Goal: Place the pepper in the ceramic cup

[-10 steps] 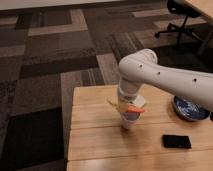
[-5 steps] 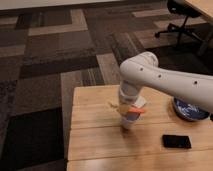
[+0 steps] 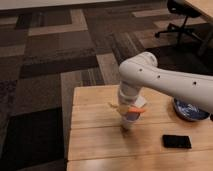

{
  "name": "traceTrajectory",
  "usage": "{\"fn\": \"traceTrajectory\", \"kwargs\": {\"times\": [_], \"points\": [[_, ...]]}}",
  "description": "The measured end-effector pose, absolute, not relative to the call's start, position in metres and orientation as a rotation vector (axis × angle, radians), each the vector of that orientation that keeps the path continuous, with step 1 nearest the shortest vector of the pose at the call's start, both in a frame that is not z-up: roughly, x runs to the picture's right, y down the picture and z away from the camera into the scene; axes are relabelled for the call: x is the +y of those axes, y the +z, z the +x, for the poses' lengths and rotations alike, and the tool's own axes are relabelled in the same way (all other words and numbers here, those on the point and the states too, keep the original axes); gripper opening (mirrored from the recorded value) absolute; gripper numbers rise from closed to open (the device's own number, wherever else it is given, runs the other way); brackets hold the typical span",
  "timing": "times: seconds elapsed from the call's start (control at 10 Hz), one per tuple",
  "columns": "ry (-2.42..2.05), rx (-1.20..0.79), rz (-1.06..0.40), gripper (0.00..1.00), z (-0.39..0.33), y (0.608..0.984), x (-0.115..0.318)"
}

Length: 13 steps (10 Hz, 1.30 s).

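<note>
The white ceramic cup [image 3: 129,121] stands near the middle of the wooden table [image 3: 95,135]. The orange-red pepper [image 3: 136,110] lies tilted right over the cup's rim, its tip pointing right. My gripper [image 3: 128,106] hangs straight down from the white arm directly above the cup, at the pepper. The arm's wrist hides most of the gripper and part of the cup's opening. I cannot tell whether the pepper rests on the rim or is held.
A wide blue patterned bowl [image 3: 190,110] sits at the table's right, partly behind my arm. A black phone [image 3: 176,141] lies flat at the front right. An office chair [image 3: 181,20] stands on the carpet at the far right.
The arm has shifted only slightly above the cup. The pepper stays at the cup's rim and the cup has not moved.
</note>
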<state>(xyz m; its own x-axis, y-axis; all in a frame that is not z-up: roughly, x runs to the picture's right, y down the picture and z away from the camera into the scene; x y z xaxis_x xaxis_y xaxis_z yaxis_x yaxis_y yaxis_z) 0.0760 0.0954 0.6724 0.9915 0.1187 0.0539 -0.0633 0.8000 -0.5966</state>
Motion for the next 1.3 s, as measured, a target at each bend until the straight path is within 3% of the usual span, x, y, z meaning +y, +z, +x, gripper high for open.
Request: {"fn": "traceTrajectory", "kwargs": {"times": [0.8,0.9,1.3], "points": [[0.084,-0.066,-0.628,0.0,0.0836,0.677,0.0997],[0.083,-0.066,-0.628,0.04,0.0836,0.677,0.0998],[0.082,-0.067,-0.625,0.57,0.0835,0.6773,0.0993]]}}
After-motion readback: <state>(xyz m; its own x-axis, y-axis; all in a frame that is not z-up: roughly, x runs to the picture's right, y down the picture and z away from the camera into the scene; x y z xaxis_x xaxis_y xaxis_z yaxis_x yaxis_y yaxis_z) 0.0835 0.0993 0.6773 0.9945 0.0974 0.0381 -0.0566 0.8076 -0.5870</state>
